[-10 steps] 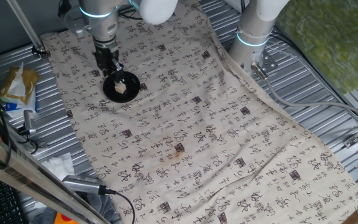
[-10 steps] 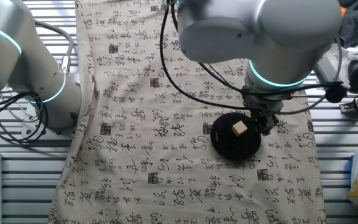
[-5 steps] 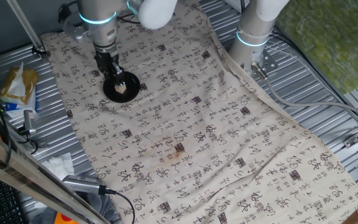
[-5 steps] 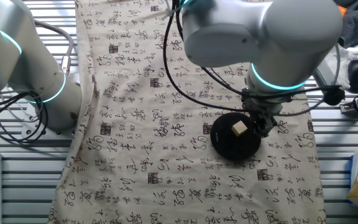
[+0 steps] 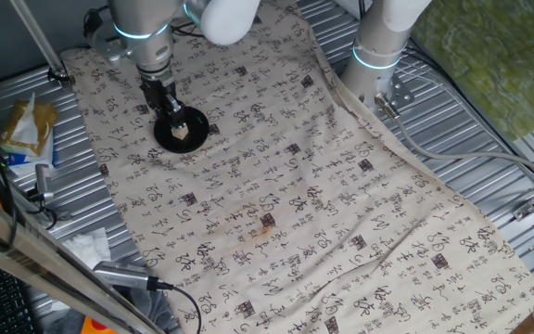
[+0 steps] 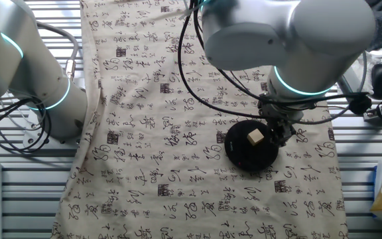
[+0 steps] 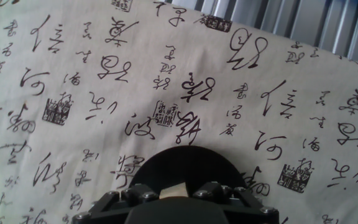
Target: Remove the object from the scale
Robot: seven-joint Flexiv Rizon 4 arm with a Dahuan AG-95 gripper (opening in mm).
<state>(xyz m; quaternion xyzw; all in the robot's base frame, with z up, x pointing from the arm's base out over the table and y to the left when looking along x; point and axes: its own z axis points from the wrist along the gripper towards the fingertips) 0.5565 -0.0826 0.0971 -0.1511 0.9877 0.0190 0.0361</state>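
Note:
The small tan block (image 5: 182, 132) sits on the round black scale (image 5: 166, 139) at the far left of the patterned cloth. My gripper (image 5: 172, 119) is above the scale, over the block. In the other fixed view the block (image 6: 255, 137) is on the scale (image 6: 244, 157), with the gripper (image 6: 278, 136) at its right side. In the hand view the block (image 7: 173, 189) shows in the gap of the gripper (image 7: 173, 195), with the scale (image 7: 179, 165) just beyond. The jaws stand apart, one on each side of the block.
A second robot arm's base (image 5: 378, 56) stands at the cloth's far edge and also shows in the other fixed view (image 6: 42, 89). A yellow bag (image 5: 26, 125), tissue (image 5: 89, 247) and cables (image 5: 146, 283) lie on the ribbed metal table left of the cloth.
The arm's upper links have shifted slightly. The gripper has stayed above the scale, over the block, and the block has not moved.

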